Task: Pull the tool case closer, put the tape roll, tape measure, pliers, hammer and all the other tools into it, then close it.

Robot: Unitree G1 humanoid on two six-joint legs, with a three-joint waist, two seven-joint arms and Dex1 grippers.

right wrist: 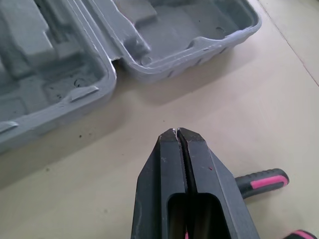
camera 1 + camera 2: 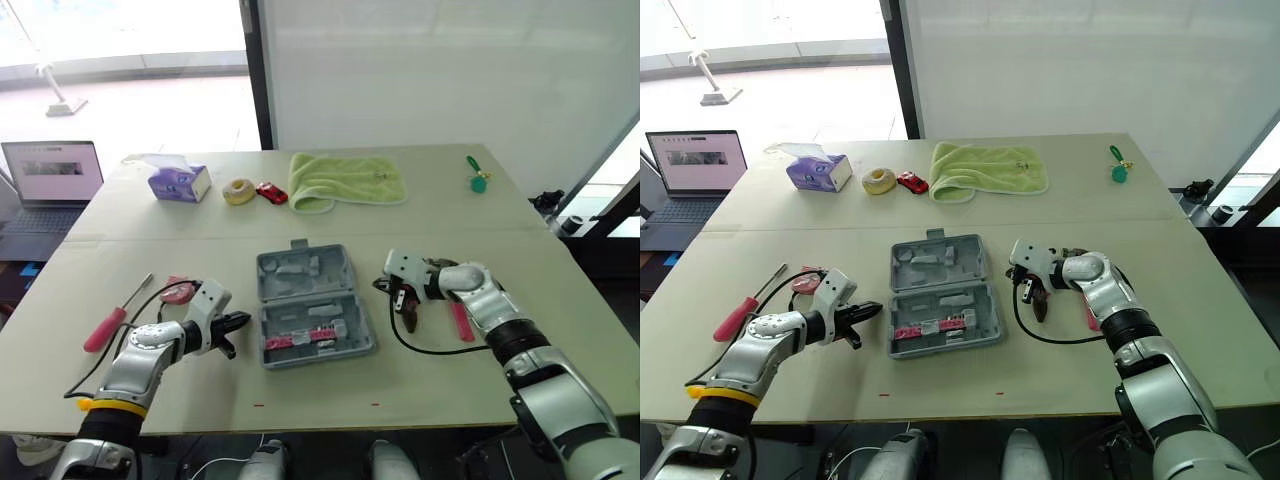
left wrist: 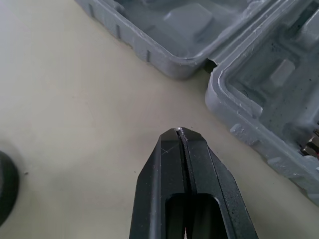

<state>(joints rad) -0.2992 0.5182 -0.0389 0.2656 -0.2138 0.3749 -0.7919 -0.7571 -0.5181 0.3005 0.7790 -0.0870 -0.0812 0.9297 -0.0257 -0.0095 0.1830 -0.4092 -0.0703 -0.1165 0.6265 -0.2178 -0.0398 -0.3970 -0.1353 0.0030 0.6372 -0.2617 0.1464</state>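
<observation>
Listing what lies before you on the desk (image 2: 420, 215):

1. Tool case (image 2: 310, 300): grey, open flat at the centre of the desk, between your two arms. The moulded lid half lies on the far side. The near half holds a few pink and white pieces (image 2: 300, 341). No lettering on the shell can be read.
2. Left pincer (image 3: 180, 130): fingers pressed fully together with nothing between them. It is low over the desk, just beside the case's left edge and pointing at it.
3. Right pincer (image 1: 177, 130): also closed tip to tip and empty, just off the case's right edge.
4. Pliers (image 1: 261, 181): black handles with pink inlay, lying on the desk under and beside your right pincer.
5. Screwdriver (image 2: 110, 320): red handle, lying to the left of your left arm.
6. Pink round item (image 2: 178, 292): near the screwdriver, partly hidden by your left arm.
7. Tape roll (image 2: 238, 190): pale yellow, on the far half of the desk, well apart from the case.
8. Red toy car (image 2: 271, 192): just beside the tape roll.
9. Tissue box (image 2: 180, 183): purple, its print too small to read.
10. Green cloth (image 2: 345, 180): crumpled, to the right of the toy car.
11. Laptop (image 2: 50, 175): off the left edge of the desk, screen lit, text unreadable.
</observation>
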